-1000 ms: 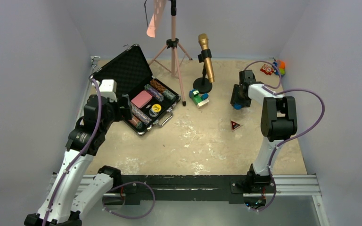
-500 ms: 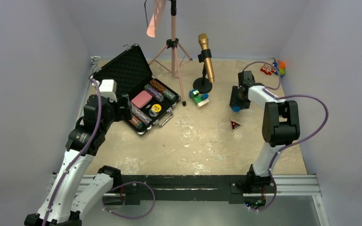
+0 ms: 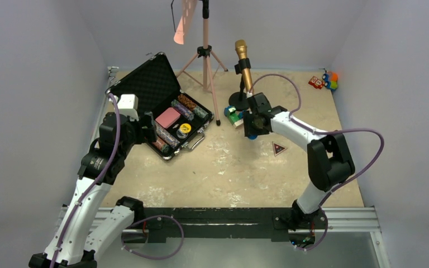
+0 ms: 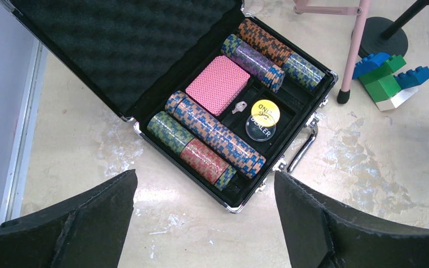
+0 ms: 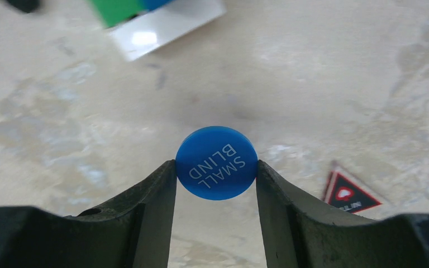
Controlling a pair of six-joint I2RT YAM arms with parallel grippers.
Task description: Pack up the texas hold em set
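The black silver-edged briefcase [image 3: 145, 84] lies open at the back left, its foam lid [image 4: 117, 44] raised. Inside are chip stacks [image 4: 212, 137], the pink card deck [image 4: 218, 85] and the yellow button [image 4: 265, 109]. My right gripper [image 3: 251, 133] is shut on the blue "SMALL BLIND" button [image 5: 217, 162] and holds it above the table, right of the case. The triangular button [image 3: 279, 148] lies on the table, also seen in the right wrist view [image 5: 347, 193]. My left gripper [image 4: 204, 223] is open and empty, above the case's near corner.
The green and blue toy blocks [image 3: 236, 116] lie just left of my right gripper. The gold microphone [image 3: 243, 70] stands on its stand behind them. A pink tripod [image 3: 205, 53] stands beside the case. Small toys [image 3: 324, 81] sit in the back right corner.
My right gripper has carried the blue button left and nearer, from the back right toward the blocks. The left arm has not moved.
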